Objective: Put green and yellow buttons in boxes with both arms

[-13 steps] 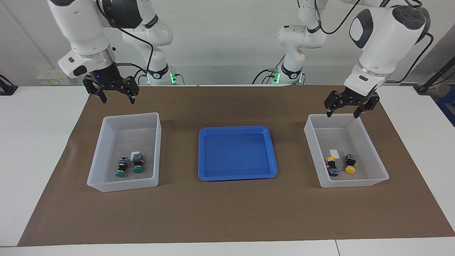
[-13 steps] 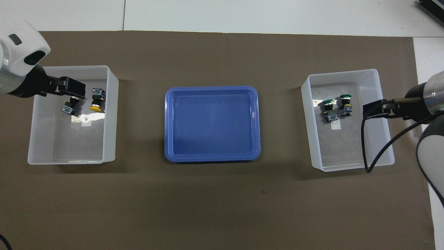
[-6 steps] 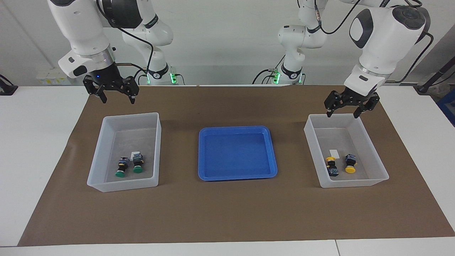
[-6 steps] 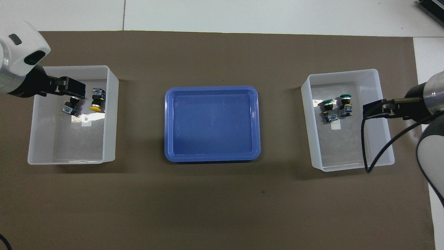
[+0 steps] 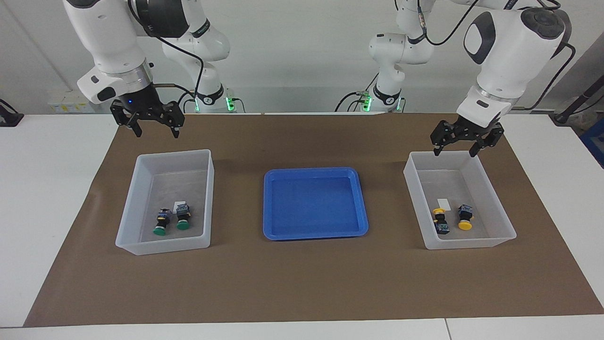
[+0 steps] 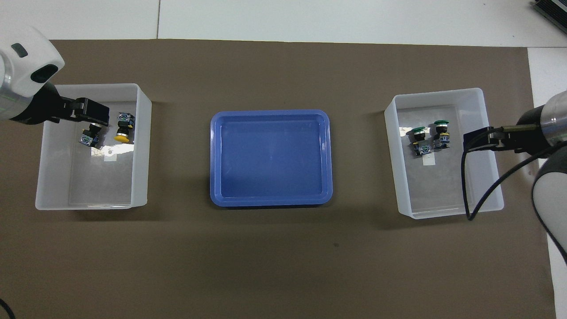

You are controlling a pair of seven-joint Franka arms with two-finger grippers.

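Two green buttons (image 5: 160,225) (image 5: 183,219) lie side by side in the box (image 5: 163,245) at the right arm's end, also in the overhead view (image 6: 418,133). Two yellow buttons (image 5: 465,221) (image 5: 440,216) lie in the other box (image 5: 467,242) at the left arm's end; one shows clearly from overhead (image 6: 122,133). My right gripper (image 5: 153,126) is open and empty, raised over the green buttons' box (image 6: 452,210). My left gripper (image 5: 460,145) is open and empty, raised over the yellow buttons' box (image 6: 84,201), partly covering one button from overhead.
A shallow blue tray (image 5: 315,233) sits between the two boxes on the brown mat (image 5: 302,283), with nothing in it. A small white label lies in each box. White table surface surrounds the mat.
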